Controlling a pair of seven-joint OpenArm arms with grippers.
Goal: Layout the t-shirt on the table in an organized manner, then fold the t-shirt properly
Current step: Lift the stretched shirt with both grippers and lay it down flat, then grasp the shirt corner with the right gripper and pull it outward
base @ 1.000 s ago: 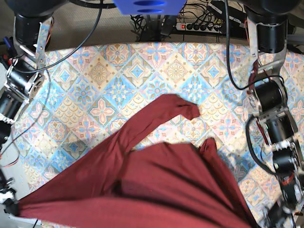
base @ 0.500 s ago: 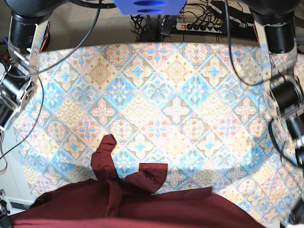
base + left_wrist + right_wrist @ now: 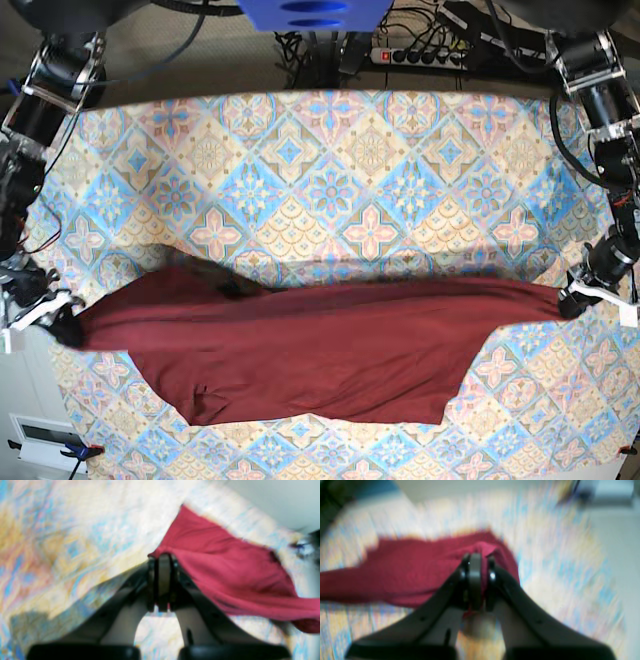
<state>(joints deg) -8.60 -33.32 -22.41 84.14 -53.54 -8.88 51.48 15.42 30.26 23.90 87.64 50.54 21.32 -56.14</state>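
From the left wrist view my left gripper is clamped on a corner of the t-shirt, cloth trailing off to its right. From the right wrist view my right gripper pinches the other end, cloth running left. From the base view the shirt spans the table from left edge to right edge, nearer the front (slack hanging forward), one arm at each end.
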